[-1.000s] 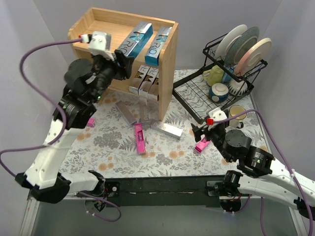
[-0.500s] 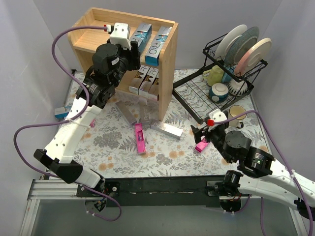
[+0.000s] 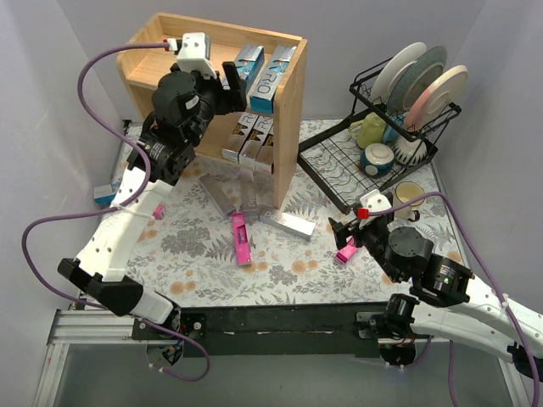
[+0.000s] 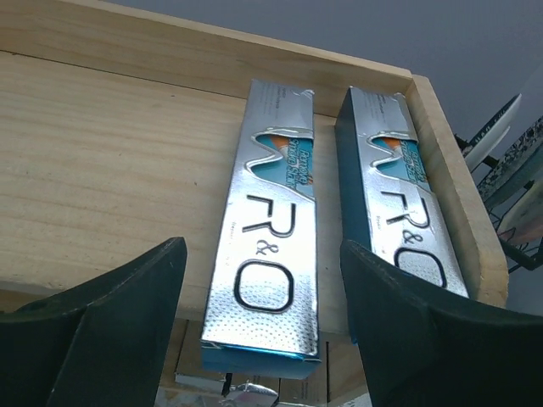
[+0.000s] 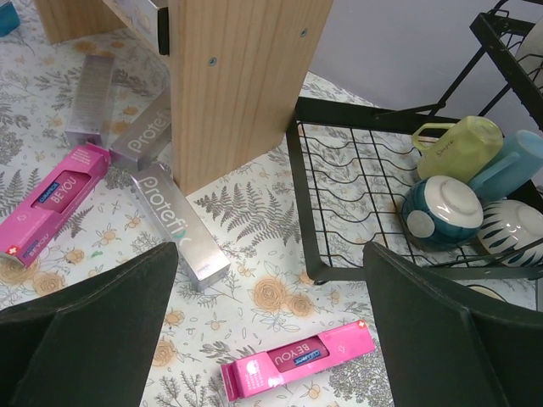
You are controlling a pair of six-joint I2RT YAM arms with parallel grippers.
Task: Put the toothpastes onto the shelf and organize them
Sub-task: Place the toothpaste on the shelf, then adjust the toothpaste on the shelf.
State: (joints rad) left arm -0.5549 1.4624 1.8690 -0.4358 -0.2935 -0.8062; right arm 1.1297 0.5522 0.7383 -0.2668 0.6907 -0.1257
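The wooden shelf (image 3: 293,110) stands at the back left. Two silver-blue R&O toothpaste boxes (image 3: 250,59) (image 3: 275,76) lie side by side on its top board. My left gripper (image 3: 226,78) is open and empty at the near end of the left box (image 4: 271,229), with the second box (image 4: 399,203) to its right. Silver boxes (image 3: 250,140) stand on the lower shelf. My right gripper (image 3: 352,231) is open and empty above a pink BE YOU box (image 5: 297,365) on the table. Silver Protefix boxes (image 3: 287,223) (image 3: 216,193) and another pink box (image 3: 241,237) lie in front of the shelf.
A black dish rack (image 3: 327,170) with plates, cups and bowls stands at the right, and a mug (image 3: 409,194) sits beside it. A small blue box (image 3: 105,193) lies at the table's left edge. A small pink box (image 3: 157,211) lies near the left arm.
The left arm has shifted a little sideways and now sits at the left R&O box's near end. The right gripper has barely moved.
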